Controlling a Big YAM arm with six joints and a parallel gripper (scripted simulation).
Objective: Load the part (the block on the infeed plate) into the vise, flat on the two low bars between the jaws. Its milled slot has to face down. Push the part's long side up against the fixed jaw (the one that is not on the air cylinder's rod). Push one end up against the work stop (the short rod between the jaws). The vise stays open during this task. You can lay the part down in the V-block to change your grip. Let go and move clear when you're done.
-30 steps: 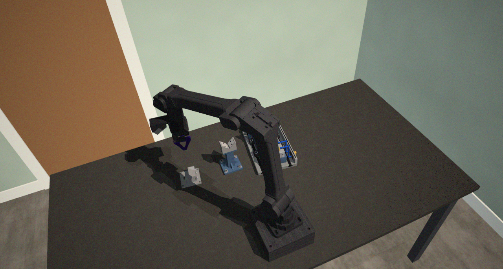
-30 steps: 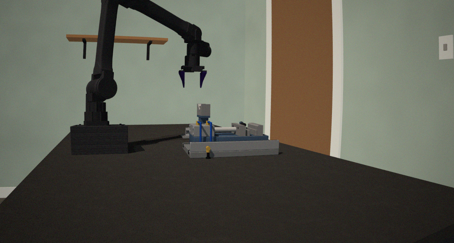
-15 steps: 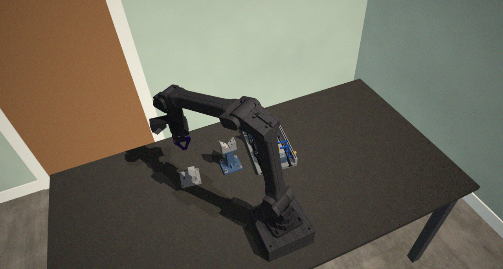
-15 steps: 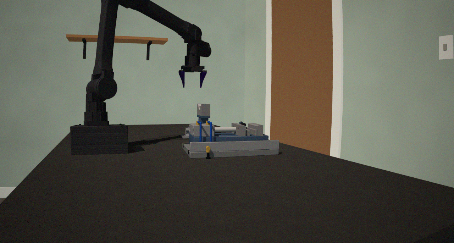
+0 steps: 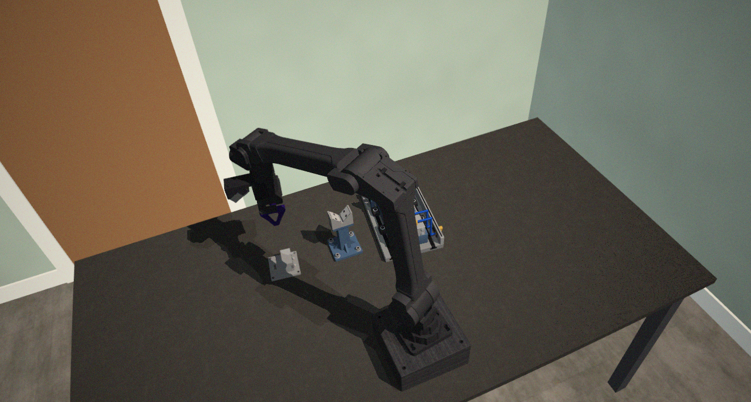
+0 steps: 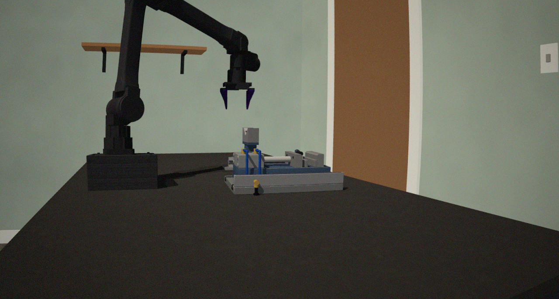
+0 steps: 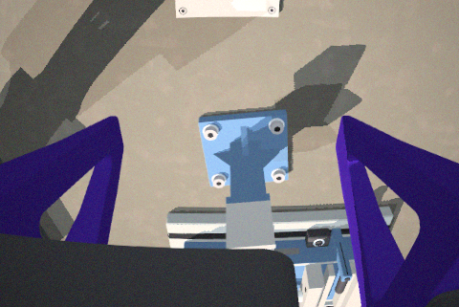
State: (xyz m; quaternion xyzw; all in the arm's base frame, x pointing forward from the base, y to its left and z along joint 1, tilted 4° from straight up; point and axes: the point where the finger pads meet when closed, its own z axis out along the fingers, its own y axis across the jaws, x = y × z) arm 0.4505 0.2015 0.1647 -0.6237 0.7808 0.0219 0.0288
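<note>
the v-block (image 5: 342, 226) is standing up between the infeed plate (image 5: 274, 271) and the vise (image 5: 431, 237), blocking a low straight path. the arm's own upright link (image 5: 404, 242) is standing beside the vise, leaving open air higher up.

Brown door (image 6: 371, 82), wall shelf (image 6: 143, 48), light switch (image 6: 548, 57), dark table (image 5: 551, 231).

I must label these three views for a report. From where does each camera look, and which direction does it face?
Top: high above a table corner, looking down at the whole arm, infeed plate, V-block and vise.
Exterior: low at table height, facing the vise side-on; arm and open gripper show.
Wrist: behind the fingers, looking down.
All three show the V-block.
</note>
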